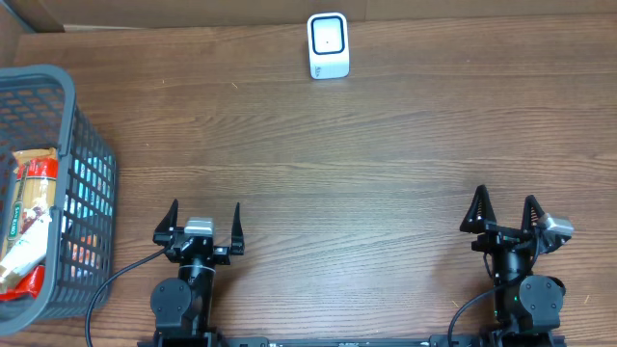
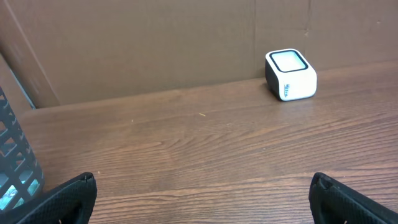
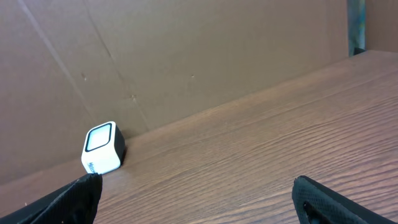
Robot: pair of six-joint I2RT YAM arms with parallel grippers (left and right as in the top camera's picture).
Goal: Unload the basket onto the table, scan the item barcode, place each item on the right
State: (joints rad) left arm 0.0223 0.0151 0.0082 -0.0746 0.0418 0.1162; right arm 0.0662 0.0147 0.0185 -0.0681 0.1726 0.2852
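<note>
Beginning the task: left claw and right claw gape apart, empty. The packet lies in the basket, far left; the scanner stands at the worktop's far edge. Next, probably, the left claw reaches into the basket for it.

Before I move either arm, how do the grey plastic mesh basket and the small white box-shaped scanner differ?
The grey plastic mesh basket is large and openwork; the white box-shaped scanner is small and solid. The basket sits at the left edge, partly out of view; the scanner stands far centre by the cardboard wall. The basket holds red-and-white packets; the scanner holds nothing. Both rest on the wooden table.
</note>
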